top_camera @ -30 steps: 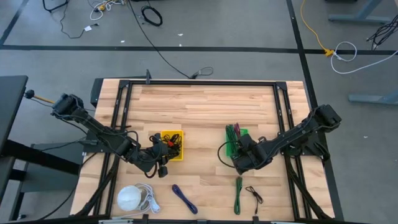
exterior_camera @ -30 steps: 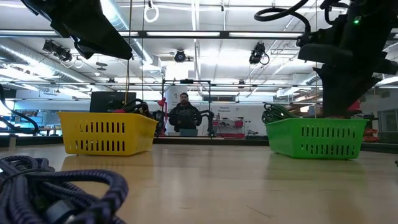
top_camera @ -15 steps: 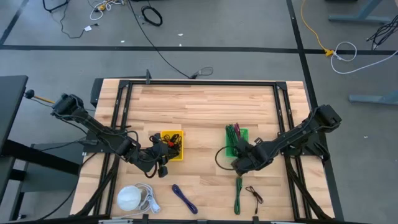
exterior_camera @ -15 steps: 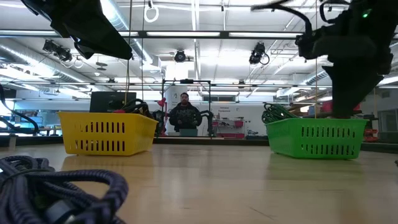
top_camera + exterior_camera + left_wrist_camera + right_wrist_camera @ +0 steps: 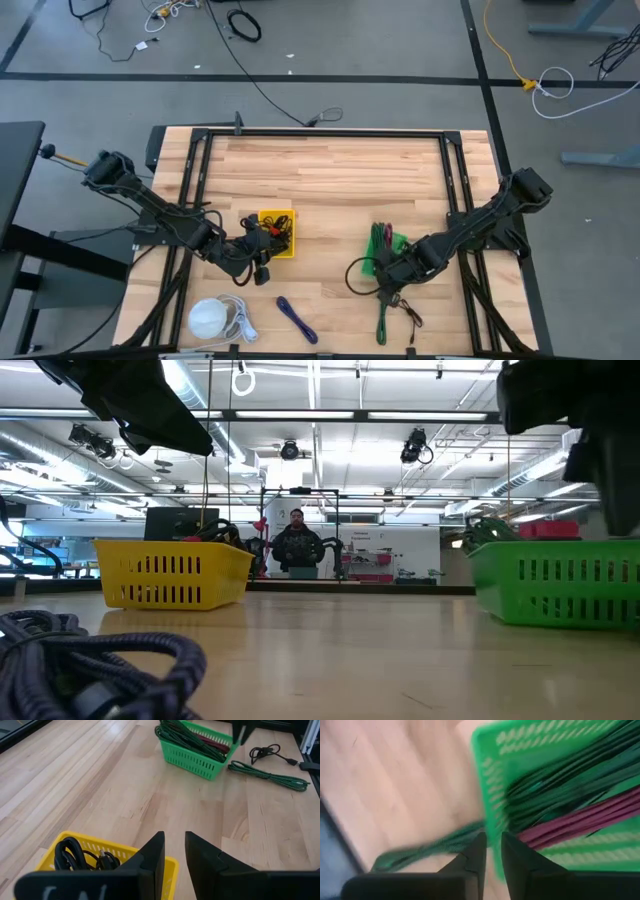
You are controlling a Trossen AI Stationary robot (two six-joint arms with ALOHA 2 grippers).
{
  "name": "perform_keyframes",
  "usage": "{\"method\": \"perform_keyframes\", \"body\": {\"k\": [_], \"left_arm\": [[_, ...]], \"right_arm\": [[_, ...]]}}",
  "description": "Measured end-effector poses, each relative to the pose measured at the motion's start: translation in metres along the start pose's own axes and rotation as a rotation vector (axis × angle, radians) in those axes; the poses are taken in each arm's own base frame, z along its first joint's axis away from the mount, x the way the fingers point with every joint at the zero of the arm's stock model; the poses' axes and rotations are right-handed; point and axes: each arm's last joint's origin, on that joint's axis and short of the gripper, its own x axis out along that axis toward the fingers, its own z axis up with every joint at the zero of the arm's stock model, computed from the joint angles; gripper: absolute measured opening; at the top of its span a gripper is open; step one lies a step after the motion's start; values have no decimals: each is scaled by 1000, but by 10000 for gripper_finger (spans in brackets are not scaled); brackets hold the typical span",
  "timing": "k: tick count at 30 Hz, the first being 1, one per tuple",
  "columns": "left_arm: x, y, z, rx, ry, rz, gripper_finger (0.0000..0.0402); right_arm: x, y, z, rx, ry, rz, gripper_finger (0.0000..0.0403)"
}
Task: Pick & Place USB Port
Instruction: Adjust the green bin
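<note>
Right: the green cable [image 5: 270,774] lies on the table just beside the green basket [image 5: 530,745], with a black cable [image 5: 267,752] next to it. The right gripper [image 5: 491,840] is pinched on the basket wall, not on a cable. I'd release, centre over the cable and drop straight down. The left gripper [image 5: 174,837] hangs well apart from the green basket, over the yellow basket [image 5: 170,865]; its gap is narrow and empty. Can't make out the plug ends, and from above the arm hides part of the basket.

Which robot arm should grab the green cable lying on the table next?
The right one, probably. Its tool is right above the green cable, next to the green basket. The left tool waits far away by the yellow basket.
</note>
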Motion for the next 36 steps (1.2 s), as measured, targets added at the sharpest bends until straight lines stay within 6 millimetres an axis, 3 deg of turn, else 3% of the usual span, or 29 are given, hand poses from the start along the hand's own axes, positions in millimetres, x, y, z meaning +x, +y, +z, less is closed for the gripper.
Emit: {"method": "perform_keyframes", "body": {"k": [5,13,21,36], "left_arm": [[0,0,0,-1,0,0,80],[0,0,0,-1,0,0,80],[0,0,0,-1,0,0,80],[0,0,0,-1,0,0,80]], "right_arm": [[-2,-4,3,29,-71,-58,52],[-4,13,0,30,-61,117,49],[-2,24,-22,36,-54,160,49],[29,-9,-43,171,-53,-4,49]]}}
